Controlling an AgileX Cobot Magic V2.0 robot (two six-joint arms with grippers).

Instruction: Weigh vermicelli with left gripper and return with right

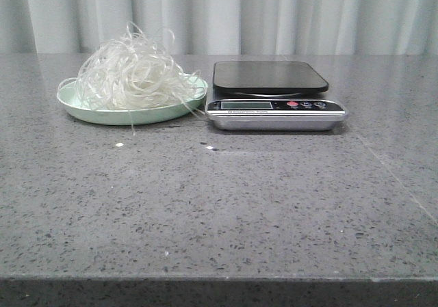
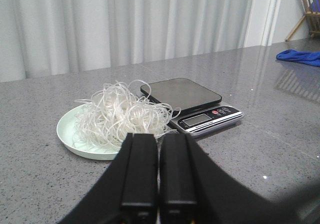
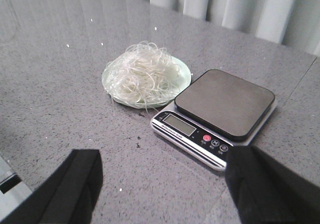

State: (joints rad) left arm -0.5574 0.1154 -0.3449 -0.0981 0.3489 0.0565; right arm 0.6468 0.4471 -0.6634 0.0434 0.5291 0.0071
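The vermicelli (image 1: 133, 74), a fluffy tangle of thin whitish strands, lies on a mint-green plate (image 1: 82, 109) at the table's back left. A digital scale (image 1: 270, 78) with a dark, bare platform stands just right of the plate. Neither gripper shows in the front view. In the left wrist view my left gripper (image 2: 159, 139) is shut and empty, well short of the vermicelli (image 2: 120, 114) and the scale (image 2: 180, 92). In the right wrist view my right gripper (image 3: 162, 159) is open and empty, above the table in front of the scale (image 3: 225, 102) and the vermicelli (image 3: 142, 74).
A few small white crumbs (image 1: 120, 144) lie on the grey stone table in front of the plate. A blue cloth (image 2: 300, 57) lies at the far side of the table in the left wrist view. White curtains hang behind the table.
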